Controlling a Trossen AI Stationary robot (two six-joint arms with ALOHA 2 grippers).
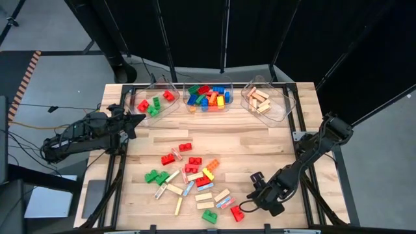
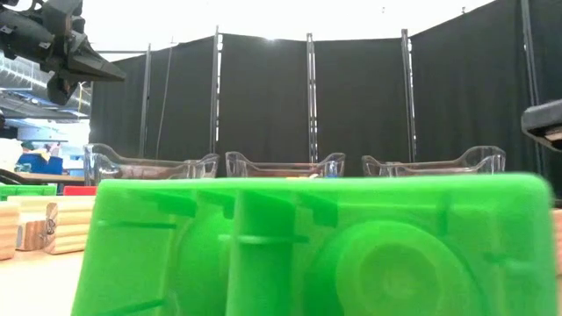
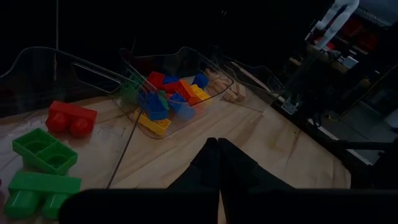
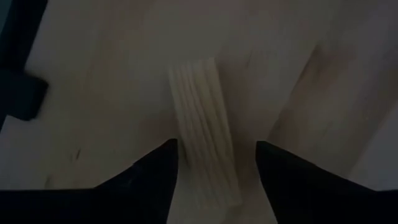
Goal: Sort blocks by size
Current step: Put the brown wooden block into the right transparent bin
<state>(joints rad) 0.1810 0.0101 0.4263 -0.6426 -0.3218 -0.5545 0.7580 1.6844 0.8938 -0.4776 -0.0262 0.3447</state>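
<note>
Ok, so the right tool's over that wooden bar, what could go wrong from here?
1. The bar lies off centre between the right tool's open fingers, nearer one of them, so closing may push or twist it rather than grip it.
2. A red brick sits close by that tool in the high view and could get knocked.

The left tool, shut, waits by the left bin.

Wooden table [image 1: 260,140] with three clear bins [image 1: 207,99] and scattered blocks [image 1: 192,175].
</note>
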